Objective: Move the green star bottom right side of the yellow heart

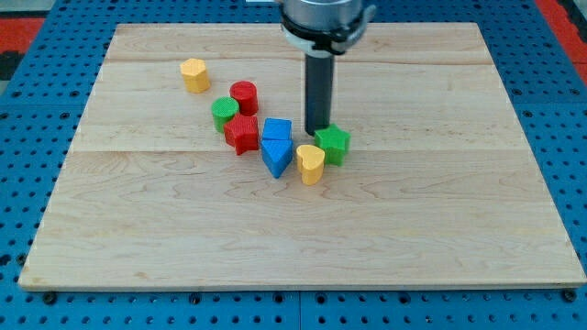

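The green star (334,144) lies near the board's middle, touching the yellow heart (311,163) on the heart's upper right. My tip (317,130) stands just above and to the left of the green star, very close to it or touching it. The rod rises straight from there to the arm at the view's top.
A blue cube (277,132) and a blue triangle (276,156) sit left of the heart. A red star (242,134), a green cylinder (224,112) and a red cylinder (244,95) cluster further left. A yellow block (193,74) lies at upper left on the wooden board (440,211).
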You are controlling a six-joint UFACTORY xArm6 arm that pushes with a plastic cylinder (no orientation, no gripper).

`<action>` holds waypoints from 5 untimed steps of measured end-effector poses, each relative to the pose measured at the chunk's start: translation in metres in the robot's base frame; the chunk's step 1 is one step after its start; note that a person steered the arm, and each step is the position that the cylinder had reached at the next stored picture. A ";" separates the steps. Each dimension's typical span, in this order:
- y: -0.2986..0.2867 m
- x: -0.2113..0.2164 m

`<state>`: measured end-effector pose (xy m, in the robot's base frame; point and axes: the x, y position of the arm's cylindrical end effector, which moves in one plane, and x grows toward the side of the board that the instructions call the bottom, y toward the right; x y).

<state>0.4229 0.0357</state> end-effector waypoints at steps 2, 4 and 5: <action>0.023 0.033; -0.008 0.093; -0.042 0.103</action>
